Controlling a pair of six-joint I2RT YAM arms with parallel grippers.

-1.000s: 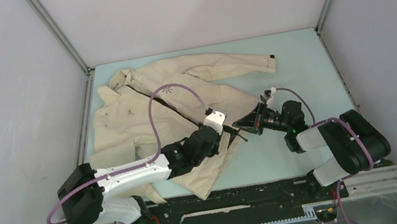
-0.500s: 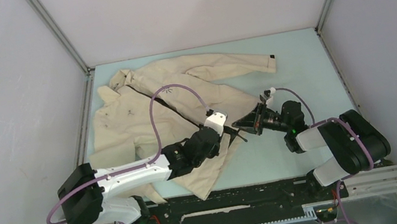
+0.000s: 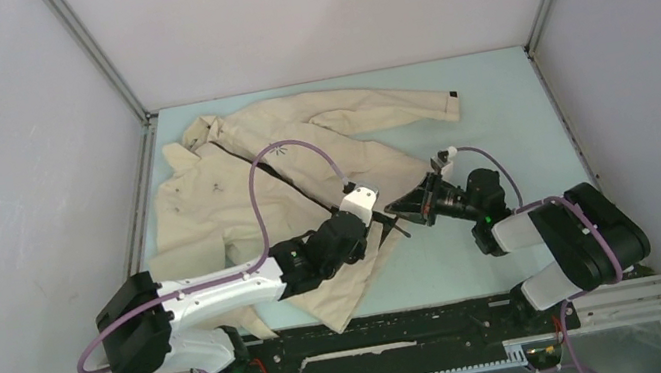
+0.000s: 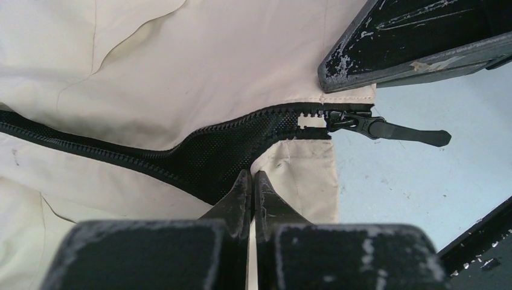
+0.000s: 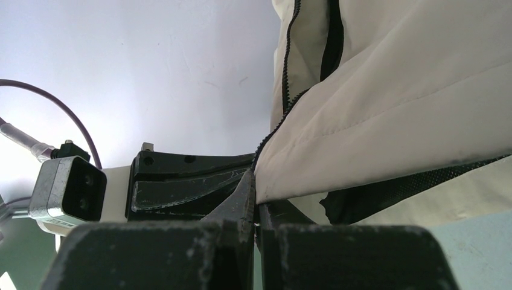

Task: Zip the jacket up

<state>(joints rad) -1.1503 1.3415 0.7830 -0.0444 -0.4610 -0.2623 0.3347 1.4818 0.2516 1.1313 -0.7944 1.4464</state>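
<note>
Jacket (image 3: 209, 212) spreads over the upper left of the table (image 3: 494, 98) in the top view, its zipper (image 4: 199, 158) running leftward from the slider (image 4: 347, 120) at the hem. Left gripper (image 4: 252, 178), pressed together, pinches hem just lower-left of the slider; right gripper (image 5: 254, 184) pinches the opposite panel.

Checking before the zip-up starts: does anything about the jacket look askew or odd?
Nothing damaged. The beige fabric jacket lies diagonally, and its dark zipper gapes open above the black slider, which sits at the bottom hem with its pull tab sticking out over the pale blue table.
</note>
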